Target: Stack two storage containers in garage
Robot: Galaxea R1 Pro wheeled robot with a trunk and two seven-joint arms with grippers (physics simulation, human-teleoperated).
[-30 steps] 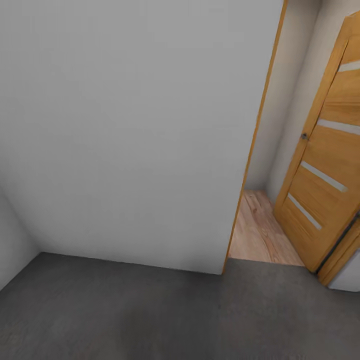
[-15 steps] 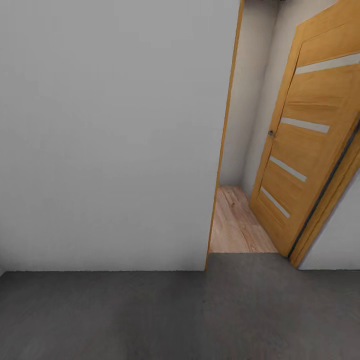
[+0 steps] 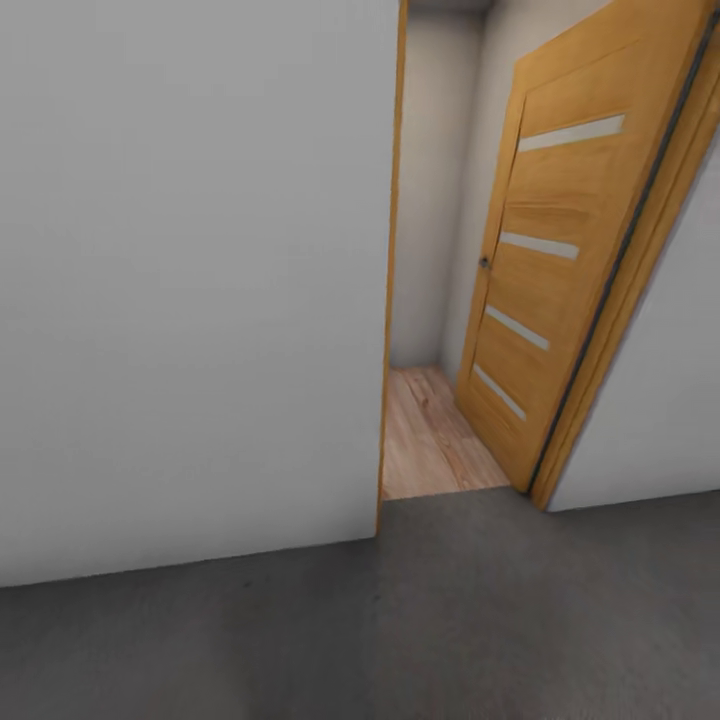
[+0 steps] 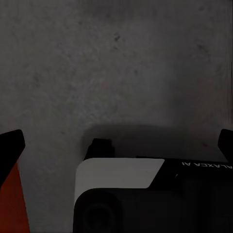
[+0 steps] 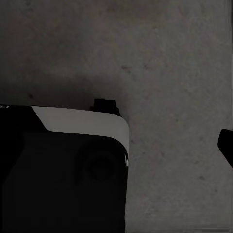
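Left hand hangs spread wide above the concrete floor, with a red box just outside one finger. The right hand looks spread wide too. Turning may knock the box.

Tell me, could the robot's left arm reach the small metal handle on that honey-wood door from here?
Probably not. The honey-wood door is swung open beyond a stretch of dark grey concrete floor, its small metal handle well back in the doorway, while the left gripper points down at that floor.
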